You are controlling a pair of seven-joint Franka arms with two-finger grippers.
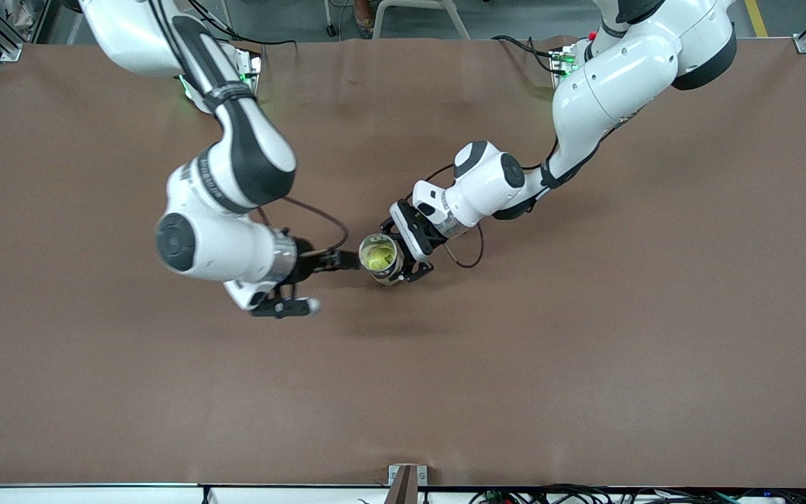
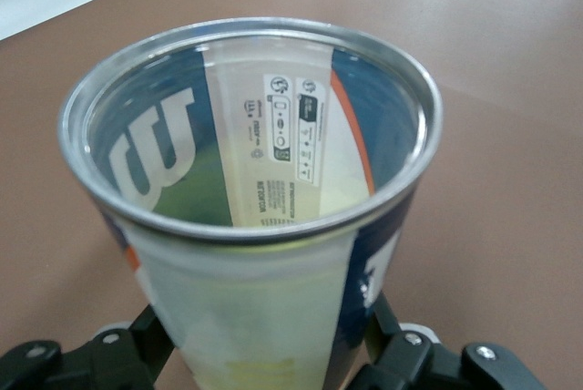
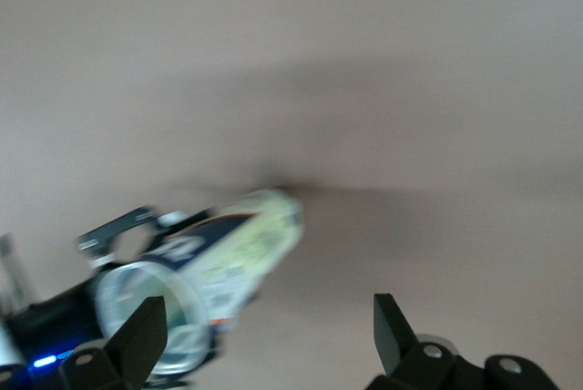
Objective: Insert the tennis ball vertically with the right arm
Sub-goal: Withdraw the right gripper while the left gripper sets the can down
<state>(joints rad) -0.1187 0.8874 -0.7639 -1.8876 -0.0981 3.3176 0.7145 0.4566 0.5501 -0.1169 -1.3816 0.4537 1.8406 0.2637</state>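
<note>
A clear tennis ball can (image 1: 380, 257) with a blue and white label and a metal rim stands upright near the table's middle, mouth up. A yellow-green tennis ball (image 1: 378, 262) shows inside it. My left gripper (image 1: 397, 253) is opening around the can. In the left wrist view the can (image 2: 255, 180) fills the picture between the left gripper's (image 2: 269, 358) black fingers. My right gripper (image 1: 336, 283) is open and empty, beside the can toward the right arm's end. In the right wrist view the right gripper (image 3: 269, 331) is wide open and the can (image 3: 214, 258) lies off to one side.
The brown table (image 1: 585, 350) spreads wide around the can. A black cable (image 1: 469, 255) loops from the left wrist close to the can. A small bracket (image 1: 406, 483) sits at the table's front edge.
</note>
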